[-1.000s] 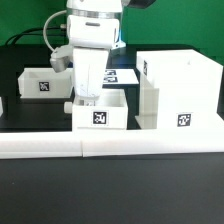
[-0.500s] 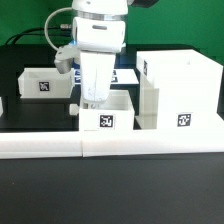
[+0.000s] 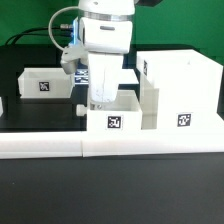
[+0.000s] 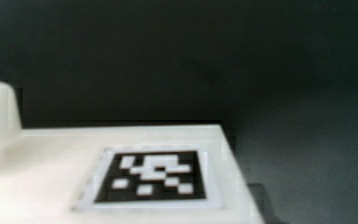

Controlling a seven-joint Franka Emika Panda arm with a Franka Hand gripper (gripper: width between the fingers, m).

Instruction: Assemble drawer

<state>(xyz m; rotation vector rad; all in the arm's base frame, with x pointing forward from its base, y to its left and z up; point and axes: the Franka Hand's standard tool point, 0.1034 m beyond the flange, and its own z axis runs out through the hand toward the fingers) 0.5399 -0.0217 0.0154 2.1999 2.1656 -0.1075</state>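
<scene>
In the exterior view my gripper reaches down into a small white open-topped tray and is shut on its wall. The tray rests on the black table, close against the left side of the tall white housing. A second small tray lies further to the exterior view's left. The fingertips are hidden inside the tray. The wrist view shows a white face with a black-and-white tag over dark table. I cannot tell which part it belongs to.
A long low white border wall runs along the front of the table. The marker board lies behind the arm, between it and the housing. A black cable hangs behind the arm at the back left.
My gripper and the tray in it have moved together toward the exterior view's right, up to the housing's side. The second tray and the housing have not moved.
</scene>
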